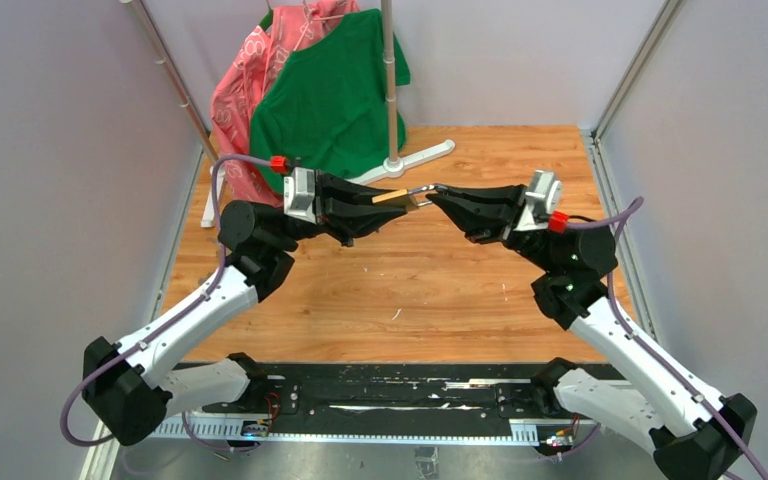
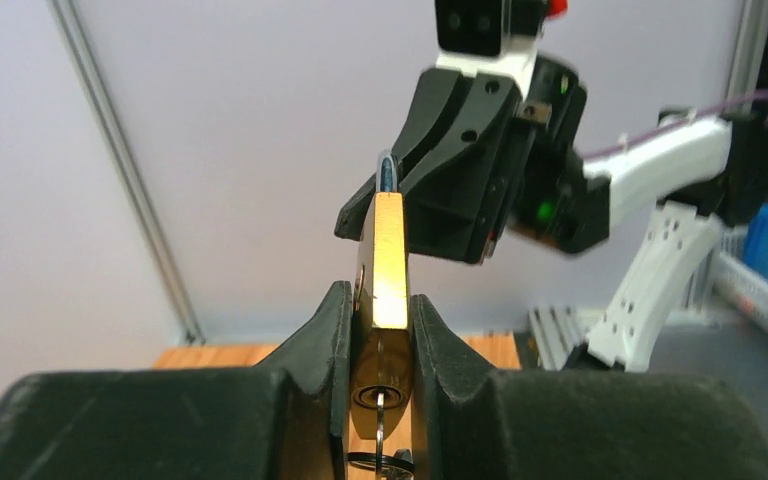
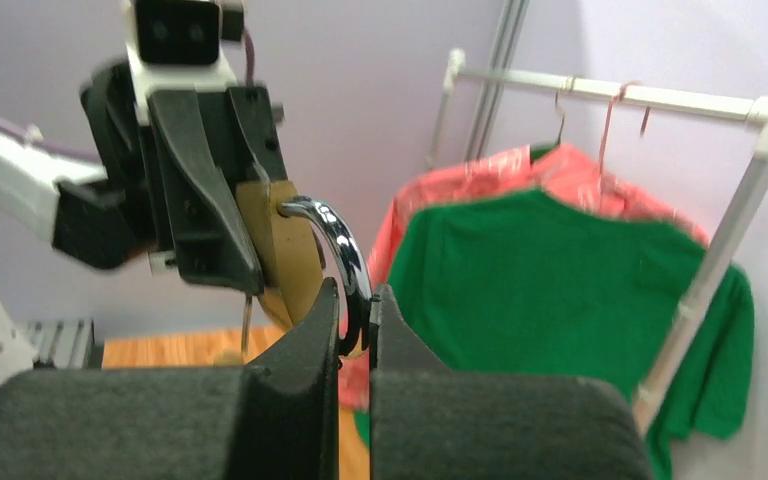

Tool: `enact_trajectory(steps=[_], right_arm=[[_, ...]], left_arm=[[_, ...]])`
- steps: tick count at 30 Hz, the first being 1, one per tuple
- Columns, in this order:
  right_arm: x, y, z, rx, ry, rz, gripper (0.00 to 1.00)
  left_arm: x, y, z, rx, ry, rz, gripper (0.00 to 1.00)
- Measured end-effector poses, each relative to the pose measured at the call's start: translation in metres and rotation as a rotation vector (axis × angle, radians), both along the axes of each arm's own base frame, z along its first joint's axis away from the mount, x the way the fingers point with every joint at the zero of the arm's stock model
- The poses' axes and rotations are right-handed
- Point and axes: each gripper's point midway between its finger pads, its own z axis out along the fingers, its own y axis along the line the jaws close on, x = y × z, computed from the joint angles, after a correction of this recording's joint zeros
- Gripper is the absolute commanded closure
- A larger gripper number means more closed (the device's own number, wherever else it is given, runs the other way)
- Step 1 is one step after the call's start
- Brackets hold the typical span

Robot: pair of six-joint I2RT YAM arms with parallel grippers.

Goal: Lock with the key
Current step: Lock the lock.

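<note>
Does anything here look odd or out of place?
Nothing damaged or spilled. One oddity: the brass padlock is held in mid-air, body in the left gripper, shackle in the right gripper, the key in its keyhole.

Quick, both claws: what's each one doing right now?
Left claw: closed on the brass padlock body.
Right claw: closed on the padlock's curved silver shackle.

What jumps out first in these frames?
Both arms meet in mid-air above the table, sharing one brass padlock: the left gripper clamps its body, the right gripper pinches its shackle. A key sits in the keyhole at the body's end, in the left wrist view. Behind, a green shirt and a pink shirt hang on a rack at the far-left edge.
</note>
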Motion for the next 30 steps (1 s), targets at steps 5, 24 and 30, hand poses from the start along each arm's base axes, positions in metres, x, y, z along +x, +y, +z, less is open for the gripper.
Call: enact_trajectory(steps=[5, 24, 30], right_arm=[[0.006, 0.007, -0.035, -0.185, 0.060, -0.017, 1.00], [-0.066, 0.030, -0.112, -0.636, -0.039, 0.317, 1.00], [-0.066, 0.030, -0.115, -0.643, -0.003, 0.321, 0.95]], left_arm=[[0.009, 0.007, -0.030, 0.140, -0.011, 0.013, 1.00], [-0.041, 0.016, -0.097, 0.317, -0.109, -0.203, 1.00], [-0.040, 0.016, -0.101, 0.323, -0.072, -0.176, 1.00]])
